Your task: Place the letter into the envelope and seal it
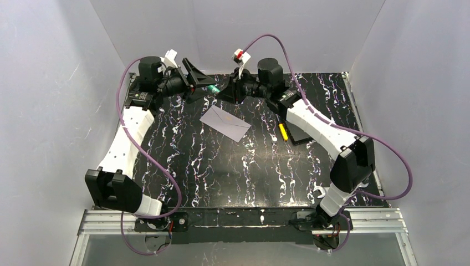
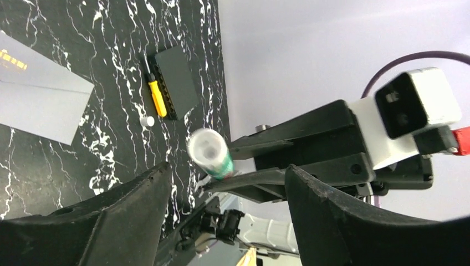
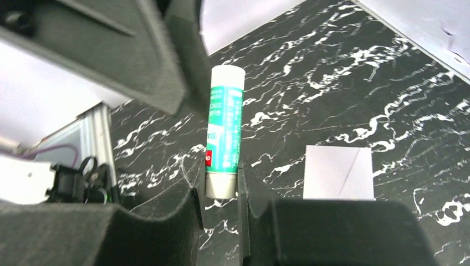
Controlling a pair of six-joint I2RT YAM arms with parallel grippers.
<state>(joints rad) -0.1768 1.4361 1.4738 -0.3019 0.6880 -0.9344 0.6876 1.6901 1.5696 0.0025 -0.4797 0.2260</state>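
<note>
My left gripper (image 1: 206,86) stands released at the tabletop's far edge. My right gripper (image 3: 221,194) clamps the glue stick (image 3: 224,133) by its base. The envelope (image 1: 225,123) lies flat toward centre; no letter visible. Risk: the shallow grip lets the stick tilt or drop.

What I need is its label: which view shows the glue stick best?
Right wrist: the glue stick shows full length, label facing the camera. Left wrist shows its end; top view, just a green glint.

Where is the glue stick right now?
The glue stick is at the far edge of the table in the top view, just beyond the envelope. The right gripper holds it, and the open left gripper faces it.
</note>
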